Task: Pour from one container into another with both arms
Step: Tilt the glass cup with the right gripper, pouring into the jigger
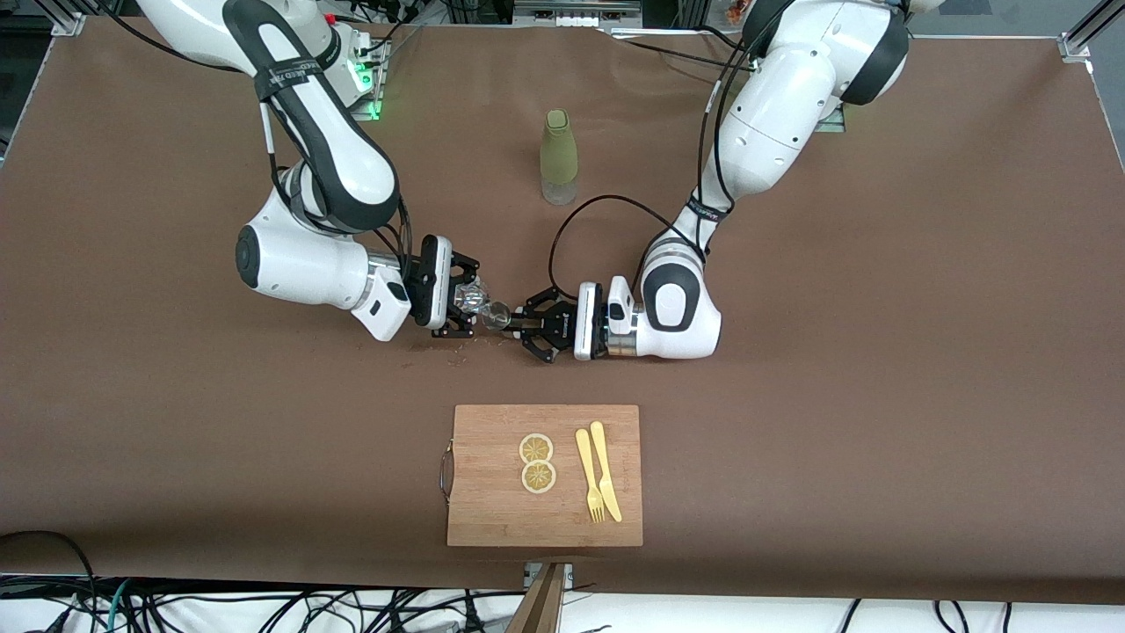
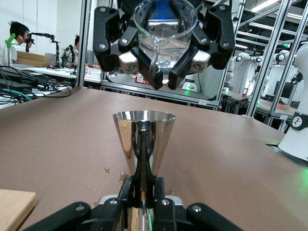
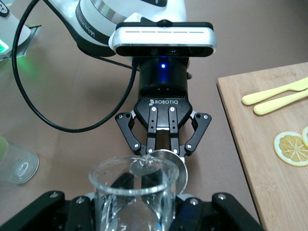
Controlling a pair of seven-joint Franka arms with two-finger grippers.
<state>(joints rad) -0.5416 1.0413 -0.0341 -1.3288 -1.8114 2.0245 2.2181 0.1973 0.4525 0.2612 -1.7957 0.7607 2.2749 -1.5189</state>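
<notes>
Your right gripper (image 1: 464,309) clamped the glass beaker (image 2: 165,33), tipped over the steel jigger (image 2: 144,139) pinched in your left gripper (image 1: 526,327), mid-table above the cutting board (image 1: 492,492). Misaligned lips (droplets (image 2: 107,170) already dotted the table) risked spilling.

Front camera high, looking down across the table (image 1: 791,396) at both arms. Wrist cameras sit close, facing each other's gripper; all share the metal cup (image 2: 144,139).

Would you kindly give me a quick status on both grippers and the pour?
Right gripper shut on glass beaker, tipped over steel cup. Left gripper shut on steel cup. Nothing between them; droplets on table.
</notes>
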